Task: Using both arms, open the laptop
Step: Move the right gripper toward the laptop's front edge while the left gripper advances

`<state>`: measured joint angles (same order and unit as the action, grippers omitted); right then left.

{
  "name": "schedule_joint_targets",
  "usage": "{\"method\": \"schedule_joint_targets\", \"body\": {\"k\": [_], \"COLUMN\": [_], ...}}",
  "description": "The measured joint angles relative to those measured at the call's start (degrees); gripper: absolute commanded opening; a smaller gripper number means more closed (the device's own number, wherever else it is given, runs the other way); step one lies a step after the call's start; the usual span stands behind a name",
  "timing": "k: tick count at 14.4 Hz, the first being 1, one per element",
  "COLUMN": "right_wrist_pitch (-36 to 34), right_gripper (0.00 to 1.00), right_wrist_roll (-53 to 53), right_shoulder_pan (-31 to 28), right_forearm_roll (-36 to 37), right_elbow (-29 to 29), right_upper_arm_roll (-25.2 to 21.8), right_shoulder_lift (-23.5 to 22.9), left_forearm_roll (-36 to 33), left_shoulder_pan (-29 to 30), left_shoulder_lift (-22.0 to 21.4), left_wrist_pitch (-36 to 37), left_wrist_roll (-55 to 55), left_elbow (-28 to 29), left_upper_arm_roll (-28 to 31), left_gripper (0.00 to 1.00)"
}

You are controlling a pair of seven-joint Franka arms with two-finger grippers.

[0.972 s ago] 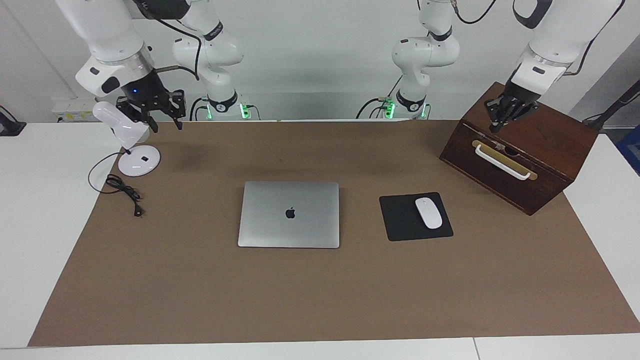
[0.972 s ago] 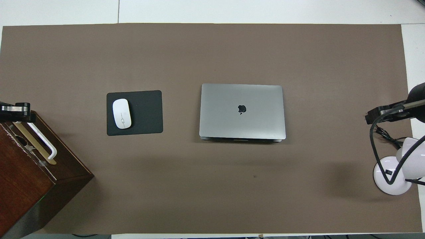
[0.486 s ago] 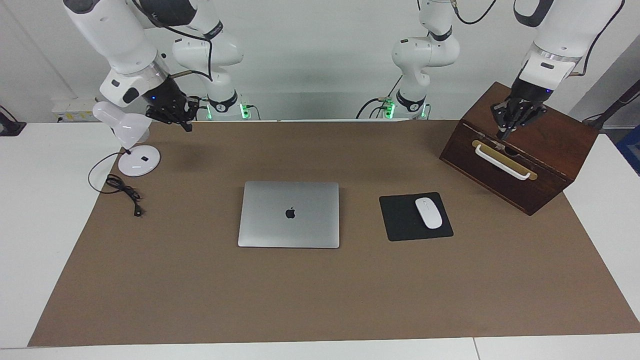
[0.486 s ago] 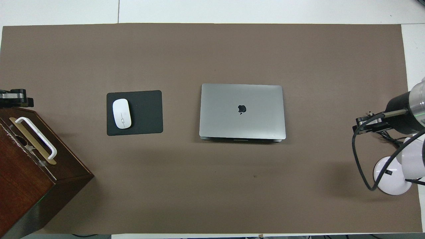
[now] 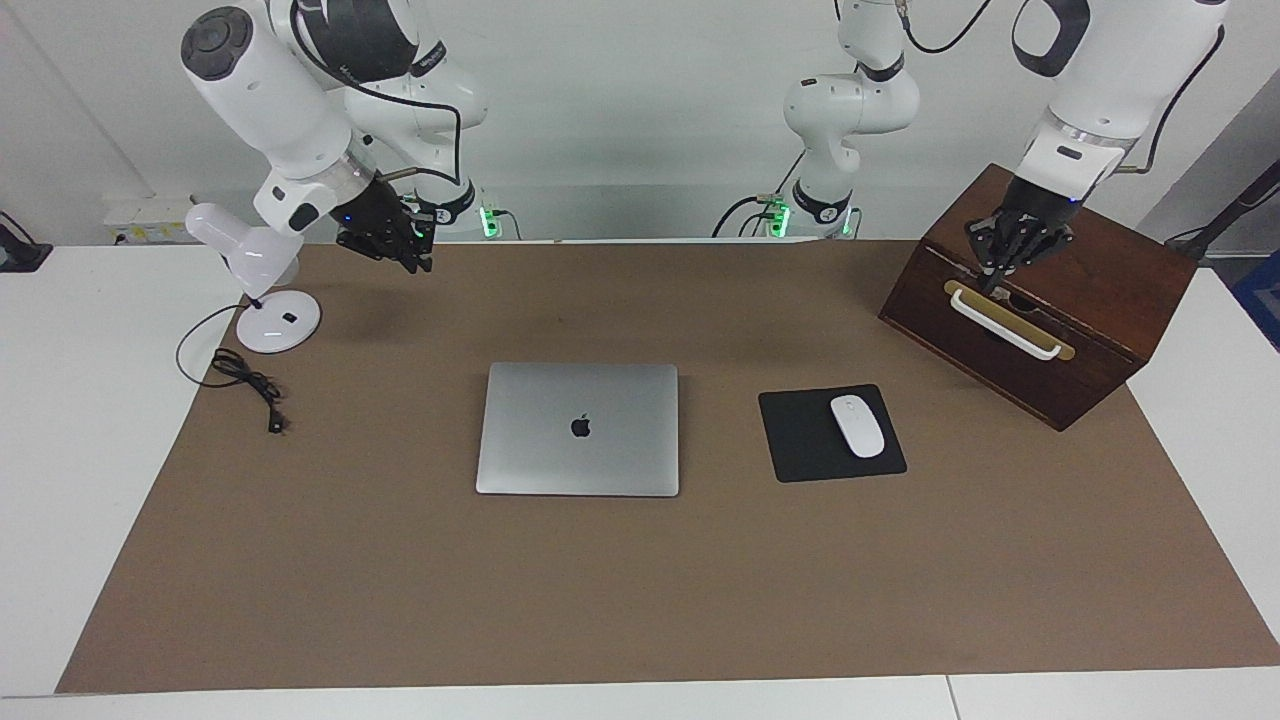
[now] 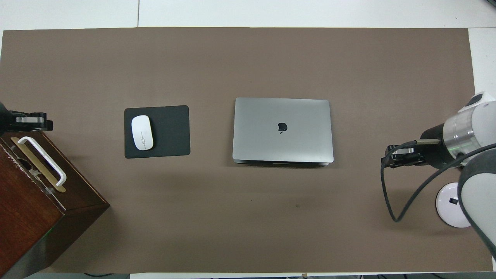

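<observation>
Laptop (image 5: 578, 428) lies shut, lid logo up, mid-mat beside the mouse pad (image 5: 830, 433), apart from both grippers, so nothing is braced or lifted yet. Left gripper (image 5: 1003, 262) hangs clenched and empty over the wooden box (image 5: 1050, 300), just above its handle. Right gripper (image 5: 392, 240) is up over the mat near the lamp (image 5: 262, 290), holding nothing; its fingers are slightly open.

A robotics lab staged as an office desk: two white arms (image 5: 300, 110) bolted at the twelve o'clock edge of a white table (image 5: 90, 420), a brown mat (image 5: 640, 600), and desk props around a laptop (image 5: 578, 428), namely mouse (image 5: 857, 425), lamp (image 5: 262, 290), wooden box (image 5: 1090, 290).
</observation>
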<state>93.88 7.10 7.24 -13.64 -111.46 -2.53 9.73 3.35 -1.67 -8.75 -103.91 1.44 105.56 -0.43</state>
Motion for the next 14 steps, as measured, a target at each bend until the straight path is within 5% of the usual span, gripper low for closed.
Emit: {"method": "schedule_joint_targets", "body": {"k": [2, 3, 6, 8, 14], "right_wrist_pitch": [3.45, 5.26, 10.0, 12.81, 21.92], "right_gripper": [0.51, 0.73, 0.82, 1.0, 1.0], "right_wrist_roll": [2.56, 3.92, 9.05, 12.26, 20.15], "right_shoulder_pan": [0.86, 1.55, 2.85, 2.91, 4.91], "right_forearm_roll": [-1.83, -2.48, -7.15, -11.85, -19.94], "right_elbow": [-2.95, -4.69, -9.3, -11.69, -17.92], "right_upper_arm_roll": [0.0, 0.01, 0.05, 0.03, 0.03], "right_shoulder_lift": [0.55, 0.87, 1.64, 1.84, 1.91], "left_forearm_roll": [0.06, 0.09, 0.13, 0.16, 0.33], "left_shoulder_pan": [-1.86, -3.07, -6.63, -9.05, -21.13], "left_shoulder_lift": [-2.87, -4.72, -11.15, -15.25, -23.45], "left_wrist_pitch": [-6.8, -10.65, -22.16, -27.91, -41.61], "left_wrist_roll": [0.14, 0.14, 0.14, 0.14, -5.28], "left_elbow": [6.98, 11.15, 24.48, 31.75, 44.96], "left_upper_arm_roll": [-0.06, -0.07, -0.15, -0.16, -0.31], "left_gripper": [0.0, 0.0, 0.0, 0.0, 0.0]}}
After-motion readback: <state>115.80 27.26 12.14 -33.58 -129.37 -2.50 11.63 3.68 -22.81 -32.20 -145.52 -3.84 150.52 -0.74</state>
